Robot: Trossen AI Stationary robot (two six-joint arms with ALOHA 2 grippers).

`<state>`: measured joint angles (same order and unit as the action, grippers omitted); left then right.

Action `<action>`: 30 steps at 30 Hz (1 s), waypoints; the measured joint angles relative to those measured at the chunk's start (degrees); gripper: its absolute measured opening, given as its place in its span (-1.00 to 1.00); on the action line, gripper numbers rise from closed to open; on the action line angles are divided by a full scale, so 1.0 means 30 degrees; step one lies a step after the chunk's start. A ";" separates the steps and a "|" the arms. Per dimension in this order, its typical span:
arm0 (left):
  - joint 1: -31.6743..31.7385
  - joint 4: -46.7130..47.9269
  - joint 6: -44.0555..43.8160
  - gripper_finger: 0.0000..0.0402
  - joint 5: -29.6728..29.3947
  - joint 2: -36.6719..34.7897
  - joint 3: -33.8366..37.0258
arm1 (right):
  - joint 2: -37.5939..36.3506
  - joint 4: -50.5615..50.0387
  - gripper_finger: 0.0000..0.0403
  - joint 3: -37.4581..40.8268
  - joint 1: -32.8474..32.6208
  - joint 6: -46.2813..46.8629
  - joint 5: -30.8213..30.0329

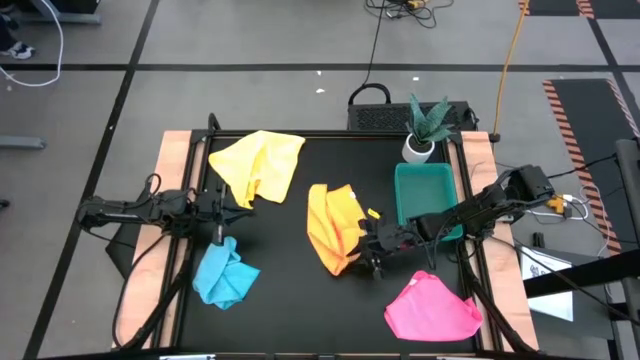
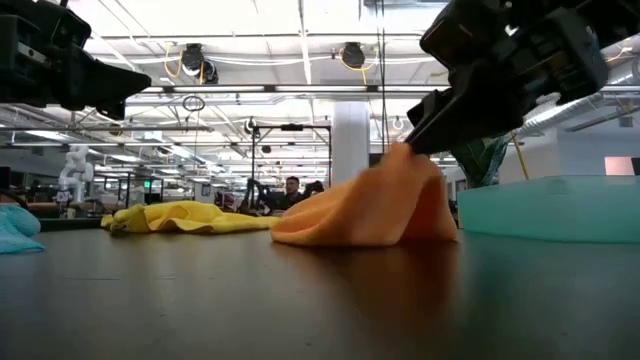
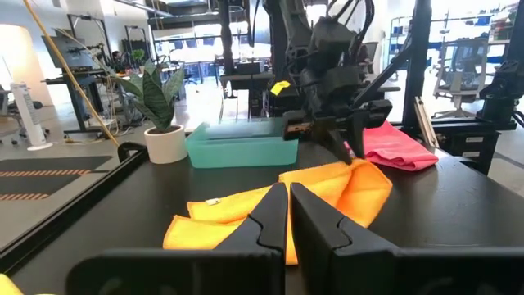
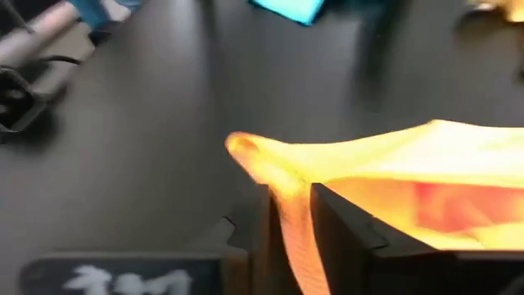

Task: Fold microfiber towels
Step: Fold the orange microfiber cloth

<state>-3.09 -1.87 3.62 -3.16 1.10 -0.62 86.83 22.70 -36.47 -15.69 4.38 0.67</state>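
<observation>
**Orange-yellow towel gripped at mid-worktop**

Right pincer [image 1: 372, 252]: set low over the middle of the worktop [image 1: 290, 310]; a fold of the orange-yellow towel [image 1: 333, 225] is seen between its two fingers [image 4: 344, 225], which stand only narrowly parted around the cloth. In the low view the towel's edge is drawn up into a peak under this pincer while the rest lies on the surface.

Left pincer [image 1: 218, 203]: held above the worktop's left side, fingers slightly apart, nothing gripped.

Pale yellow towel [image 1: 258, 165]: crumpled at the far left part of the worktop, near the left pincer.

Light blue towel [image 1: 224, 277]: bunched at the near left, just below the left pincer.

Pink towel [image 1: 430, 309]: lying crumpled at the near right corner, well apart from the others.

Green tray [image 1: 424, 190]: placed on the right side, behind the right arm.

Potted plant [image 1: 425, 128]: stood just beyond the tray.
</observation>
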 joint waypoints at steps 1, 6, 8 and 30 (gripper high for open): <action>0.0004 -0.0005 0.0000 -0.89 0.0000 0.0004 0.0000 | -0.0050 -0.0180 -0.46 0.0000 -0.0047 0.0037 0.0032; 0.0006 -0.0014 0.0000 -0.89 0.0000 0.0007 0.0000 | -0.0073 -0.0477 -0.28 0.0000 -0.0147 0.0429 0.0029; 0.0000 -0.0020 0.0000 -0.89 -0.0007 0.0007 0.0000 | -0.0073 -0.0547 -0.23 0.0000 -0.0256 0.0584 0.0029; 0.0007 -0.0021 0.0000 -0.89 0.0000 0.0007 0.0000 | 0.0185 -0.1872 -0.18 -0.2666 -0.0678 0.1533 -0.1393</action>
<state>-3.07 -1.93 3.62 -3.16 1.13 -0.62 87.38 17.08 -44.47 -17.73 8.98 -3.51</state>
